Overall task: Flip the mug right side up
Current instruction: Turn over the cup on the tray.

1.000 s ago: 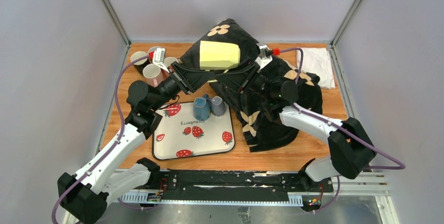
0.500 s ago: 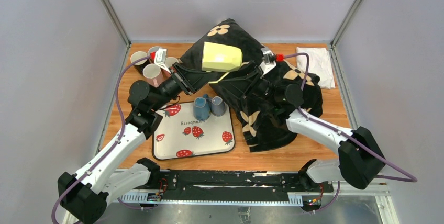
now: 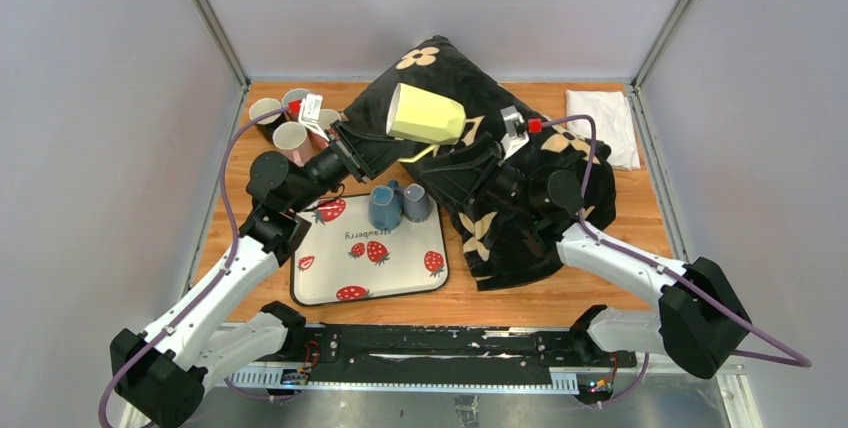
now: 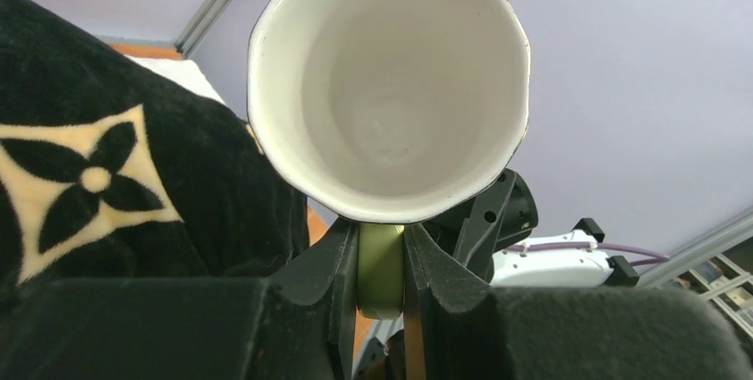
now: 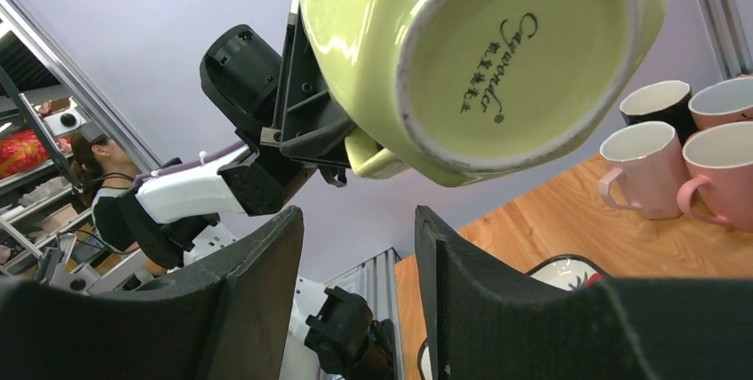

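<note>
Above the table (image 3: 640,198), the mug (image 3: 425,114) is held sideways.
Its handle is clamped by the left gripper (image 4: 380,251) (so the body can be rotated freely); the right gripper (image 5: 357,220) is spread apart, empty, near the base.

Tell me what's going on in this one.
The left gripper is shut on the handle of the yellow-green mug, holding it in the air. The mug lies sideways, mouth toward the left arm, base toward the right gripper, which is open and not touching it. It is not yet upright.
</note>
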{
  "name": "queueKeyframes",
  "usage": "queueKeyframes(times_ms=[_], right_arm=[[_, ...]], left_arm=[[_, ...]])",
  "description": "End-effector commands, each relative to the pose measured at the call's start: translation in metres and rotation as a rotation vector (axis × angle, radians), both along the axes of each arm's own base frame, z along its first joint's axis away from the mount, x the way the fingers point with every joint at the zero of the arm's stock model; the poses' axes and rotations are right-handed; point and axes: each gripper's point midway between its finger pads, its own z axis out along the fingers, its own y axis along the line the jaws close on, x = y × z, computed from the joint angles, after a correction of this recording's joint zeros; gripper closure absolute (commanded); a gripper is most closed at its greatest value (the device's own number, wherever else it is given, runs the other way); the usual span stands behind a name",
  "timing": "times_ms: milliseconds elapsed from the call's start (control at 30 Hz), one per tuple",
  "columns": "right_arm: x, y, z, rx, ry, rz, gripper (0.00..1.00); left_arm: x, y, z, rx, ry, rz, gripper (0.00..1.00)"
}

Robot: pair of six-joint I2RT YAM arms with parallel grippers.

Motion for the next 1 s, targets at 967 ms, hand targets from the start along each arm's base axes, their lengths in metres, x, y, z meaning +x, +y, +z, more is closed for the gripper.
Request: queueKeyframes(times_ms=[967], right_arm=[[-0.006, -0.016, -0.019, -0.112, -0.044, -0.113, 0.48]], left_arm=[[0.052, 0.147, -0.051, 0.692, 0.093, 0.772, 1.0]])
